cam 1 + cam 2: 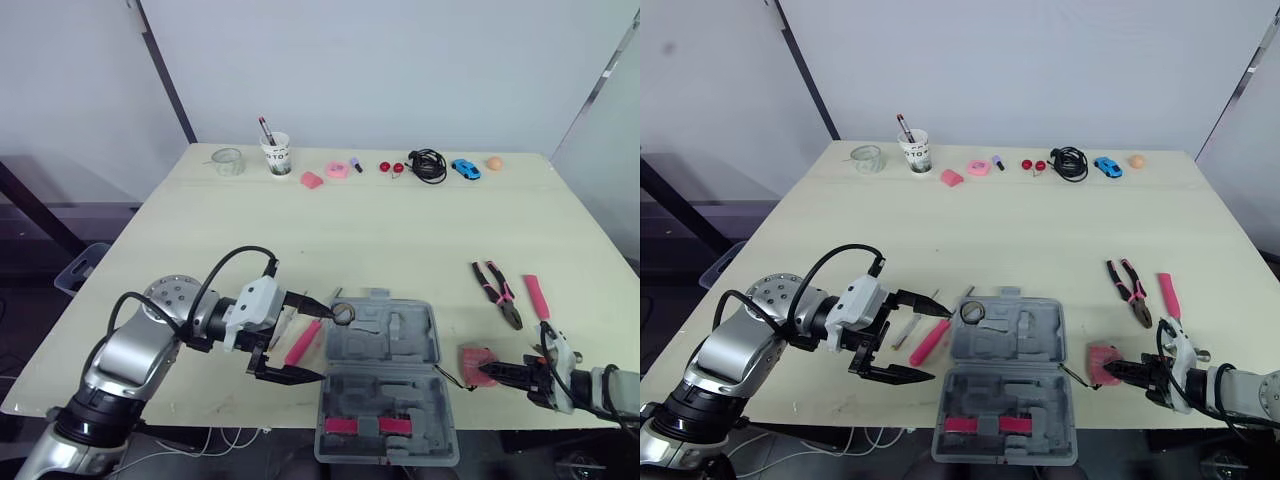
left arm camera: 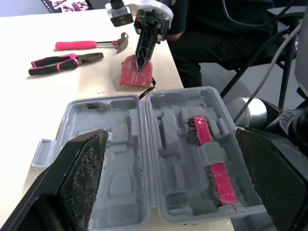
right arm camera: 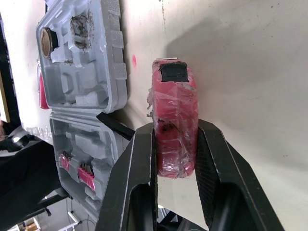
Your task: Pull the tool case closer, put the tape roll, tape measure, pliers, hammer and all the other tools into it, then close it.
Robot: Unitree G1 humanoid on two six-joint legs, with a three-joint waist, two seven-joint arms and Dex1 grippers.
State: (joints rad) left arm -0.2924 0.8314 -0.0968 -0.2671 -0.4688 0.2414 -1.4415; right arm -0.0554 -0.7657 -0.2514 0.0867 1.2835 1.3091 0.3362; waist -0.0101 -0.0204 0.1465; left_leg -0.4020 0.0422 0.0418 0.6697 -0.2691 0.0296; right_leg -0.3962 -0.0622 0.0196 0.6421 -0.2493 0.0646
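The place looks like a robotics lab or test room. A plain pale bench [image 1: 400,220] stands before bare white walls [image 1: 400,70] crossed by black struts [image 1: 165,70]. Along its far edge sit unrelated small props in a row: a glass jar [image 1: 228,161], a paper cup [image 1: 277,155] of pens, a coiled black cable [image 1: 428,165] and a blue toy car [image 1: 465,168]. Loose wires [image 1: 200,440] hang under the near edge.

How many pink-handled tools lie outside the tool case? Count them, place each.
3: pliers right of the tool case, hammer right of them, screwdriver at its left edge. Others may be hidden.
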